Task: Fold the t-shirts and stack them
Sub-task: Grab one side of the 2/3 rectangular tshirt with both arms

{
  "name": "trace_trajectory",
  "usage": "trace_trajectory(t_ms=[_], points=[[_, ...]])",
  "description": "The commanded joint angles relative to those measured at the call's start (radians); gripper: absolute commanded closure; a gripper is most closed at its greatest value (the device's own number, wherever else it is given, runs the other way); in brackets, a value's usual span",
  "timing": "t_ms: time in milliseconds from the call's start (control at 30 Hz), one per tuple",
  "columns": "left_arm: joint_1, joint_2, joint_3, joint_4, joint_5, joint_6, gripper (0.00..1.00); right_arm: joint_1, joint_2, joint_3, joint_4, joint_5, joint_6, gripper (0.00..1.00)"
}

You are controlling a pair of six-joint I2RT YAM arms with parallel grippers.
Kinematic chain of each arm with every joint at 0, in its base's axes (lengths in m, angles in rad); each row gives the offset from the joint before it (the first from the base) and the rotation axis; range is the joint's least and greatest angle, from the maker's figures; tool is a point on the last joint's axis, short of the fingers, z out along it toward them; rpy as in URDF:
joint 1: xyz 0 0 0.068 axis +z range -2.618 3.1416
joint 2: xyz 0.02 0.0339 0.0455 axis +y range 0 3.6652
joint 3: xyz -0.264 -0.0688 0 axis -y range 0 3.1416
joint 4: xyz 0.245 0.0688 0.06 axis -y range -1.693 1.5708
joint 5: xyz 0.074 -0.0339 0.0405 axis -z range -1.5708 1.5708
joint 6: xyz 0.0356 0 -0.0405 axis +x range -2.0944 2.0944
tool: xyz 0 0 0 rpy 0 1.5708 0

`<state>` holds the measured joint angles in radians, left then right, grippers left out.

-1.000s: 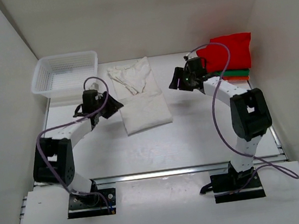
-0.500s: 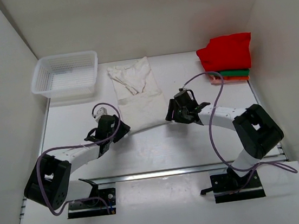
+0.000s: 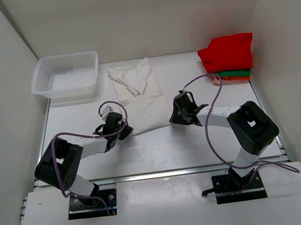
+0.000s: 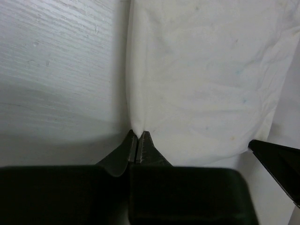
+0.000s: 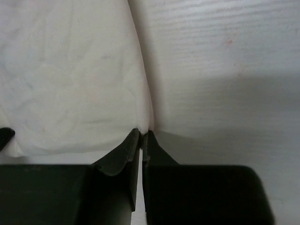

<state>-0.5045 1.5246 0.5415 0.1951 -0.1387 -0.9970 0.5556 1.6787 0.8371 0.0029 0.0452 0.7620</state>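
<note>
White wood-grain desk (image 3: 198, 145) carries the wrinkled cream cloth t-shirt (image 3: 141, 100) at mid-desk, left fingers (image 4: 149, 151) and right fingers (image 5: 125, 151) each pinched shut on a near hem corner; so slight a bite may slip on lifting, skewing the fold.

A wrinkled cream cloth t-shirt (image 3: 141, 100) is spread on the white tabletop (image 3: 209, 143), its near corners met by the left gripper (image 3: 125, 131) and the right gripper (image 3: 173, 118) — both held low. At far right, a folded red cloth t-shirt (image 3: 226, 52) is stacked on a green t-shirt (image 3: 241, 72) and a salmon-pink t-shirt (image 3: 234, 79). A white plastic mesh basket (image 3: 66, 74) is set far left.
</note>
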Motion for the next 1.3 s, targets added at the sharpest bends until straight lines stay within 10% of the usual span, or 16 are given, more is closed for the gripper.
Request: trace_trajectory(t_ms=[0, 367, 700, 1267], points=[[0.001, -0.056, 0.008, -0.083, 0.071, 0.027, 1.0, 0.032, -0.078, -0.05, -0.059, 0.021, 0.002, 1.0], [-0.083, -0.769, -0.219, -0.603, 0.099, 0.069, 1.0, 0.3, -0.548, -0.257, -0.352, 0.059, 0.088, 1.0], [-0.052, -1.052, -0.19, -0.818, 0.208, 0.046, 1.0, 0.403, -0.81, -0.239, -0.477, 0.018, 0.097, 1.0], [0.239, -0.684, 0.14, -0.573, 0.353, 0.159, 0.95, -0.038, -0.564, 0.129, -0.454, -0.395, -0.139, 1.0]])
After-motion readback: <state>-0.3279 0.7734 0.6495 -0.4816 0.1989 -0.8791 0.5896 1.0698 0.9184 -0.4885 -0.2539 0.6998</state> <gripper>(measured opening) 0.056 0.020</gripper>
